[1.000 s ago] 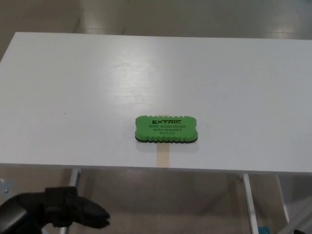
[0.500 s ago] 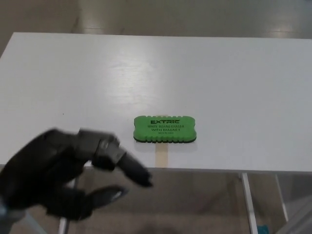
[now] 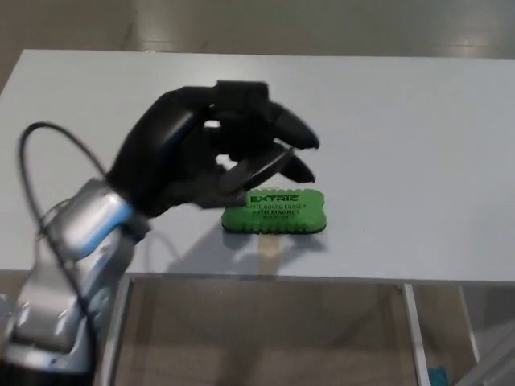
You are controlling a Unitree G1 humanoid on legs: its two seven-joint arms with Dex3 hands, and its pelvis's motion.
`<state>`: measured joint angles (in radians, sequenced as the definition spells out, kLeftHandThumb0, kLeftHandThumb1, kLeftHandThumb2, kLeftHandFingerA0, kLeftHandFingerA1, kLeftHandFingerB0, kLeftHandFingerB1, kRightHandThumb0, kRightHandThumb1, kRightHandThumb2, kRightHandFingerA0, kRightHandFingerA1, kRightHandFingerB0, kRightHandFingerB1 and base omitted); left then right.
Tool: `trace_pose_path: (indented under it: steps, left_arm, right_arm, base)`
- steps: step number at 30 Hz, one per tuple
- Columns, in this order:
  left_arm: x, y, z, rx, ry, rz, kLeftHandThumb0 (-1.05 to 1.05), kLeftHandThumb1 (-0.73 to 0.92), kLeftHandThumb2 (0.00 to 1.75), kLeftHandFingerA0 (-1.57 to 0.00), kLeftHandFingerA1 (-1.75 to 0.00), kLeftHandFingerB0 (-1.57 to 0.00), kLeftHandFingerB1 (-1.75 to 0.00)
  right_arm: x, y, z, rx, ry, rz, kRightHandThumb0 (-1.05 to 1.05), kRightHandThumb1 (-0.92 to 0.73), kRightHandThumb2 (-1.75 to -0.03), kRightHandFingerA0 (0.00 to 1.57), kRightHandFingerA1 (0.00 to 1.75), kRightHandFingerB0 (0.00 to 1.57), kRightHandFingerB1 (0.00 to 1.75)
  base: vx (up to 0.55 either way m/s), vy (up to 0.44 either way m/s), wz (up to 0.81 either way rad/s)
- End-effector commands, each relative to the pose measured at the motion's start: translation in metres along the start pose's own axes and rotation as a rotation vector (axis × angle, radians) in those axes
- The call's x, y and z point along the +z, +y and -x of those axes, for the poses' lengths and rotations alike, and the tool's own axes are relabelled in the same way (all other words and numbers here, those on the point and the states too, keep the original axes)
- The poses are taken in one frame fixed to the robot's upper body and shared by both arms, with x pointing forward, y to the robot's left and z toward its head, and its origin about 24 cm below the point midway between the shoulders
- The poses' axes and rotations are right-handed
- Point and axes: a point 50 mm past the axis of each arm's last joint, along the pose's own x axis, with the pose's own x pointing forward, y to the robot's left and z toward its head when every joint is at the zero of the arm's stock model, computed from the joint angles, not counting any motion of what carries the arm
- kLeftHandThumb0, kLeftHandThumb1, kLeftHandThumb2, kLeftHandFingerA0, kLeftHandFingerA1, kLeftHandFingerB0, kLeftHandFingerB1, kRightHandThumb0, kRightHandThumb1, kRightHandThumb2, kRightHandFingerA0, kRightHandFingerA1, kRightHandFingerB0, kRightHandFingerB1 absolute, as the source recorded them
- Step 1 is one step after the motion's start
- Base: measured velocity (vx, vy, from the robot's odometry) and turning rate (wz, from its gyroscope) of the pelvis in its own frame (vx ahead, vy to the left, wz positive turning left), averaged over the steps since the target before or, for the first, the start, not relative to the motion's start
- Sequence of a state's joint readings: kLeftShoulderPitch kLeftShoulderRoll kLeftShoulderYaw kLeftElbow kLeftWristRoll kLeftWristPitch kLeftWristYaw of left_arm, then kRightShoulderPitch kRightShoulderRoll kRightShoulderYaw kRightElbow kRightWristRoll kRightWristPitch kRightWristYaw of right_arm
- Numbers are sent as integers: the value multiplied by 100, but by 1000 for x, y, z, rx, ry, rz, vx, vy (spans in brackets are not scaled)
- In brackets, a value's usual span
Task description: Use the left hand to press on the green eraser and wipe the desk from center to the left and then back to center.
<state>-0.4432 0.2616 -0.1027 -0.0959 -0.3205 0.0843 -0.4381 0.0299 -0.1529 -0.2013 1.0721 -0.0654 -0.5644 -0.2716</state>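
A green eraser (image 3: 278, 212) with black lettering lies flat near the front edge of the white desk (image 3: 386, 129), about at its middle. My left hand (image 3: 211, 149) hovers above and just left of the eraser, its fingers (image 3: 294, 133) spread and reaching over the eraser's top edge. The hand is open and holds nothing; I cannot tell whether it touches the eraser. The silver forearm (image 3: 76, 249) comes up from the lower left. The eraser's upper left part is hidden behind the thumb. My right hand is out of the picture.
A short tan strip (image 3: 269, 249) marks the desk's front edge just below the eraser. Metal desk legs (image 3: 410, 322) and grey floor show beneath the front edge.
My left hand has risen from below the desk's front edge at lower left and moved up and right over the desk, ending above the eraser. The eraser has stayed in place.
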Motion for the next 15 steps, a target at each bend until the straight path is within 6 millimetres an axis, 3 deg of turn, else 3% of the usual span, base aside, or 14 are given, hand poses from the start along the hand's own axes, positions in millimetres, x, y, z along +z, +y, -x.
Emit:
trace_pose_path:
  steps: [1,9,15]
  left_arm:
    - [-37,7,-33,148,199,-122,-21,82,63,-101,-75,-82,-82]
    - [-74,-4,-54,120,374,-171,-20,83,64,-102,-74,-86,-75]
    - [-87,-5,-59,126,430,-161,-20,83,64,-102,-74,-86,-74]
  right_arm:
    - [-6,-4,5,-3,3,-24,-48,-79,-65,66,42,53,37]
    - [-8,-4,9,-2,-2,-38,-44,-78,-65,67,42,54,37]
    - [-7,-4,9,17,-13,-37,-44,-78,-65,65,42,54,37]
  base:
    - [0,0,0]
    - [0,0,0]
    - [0,0,0]
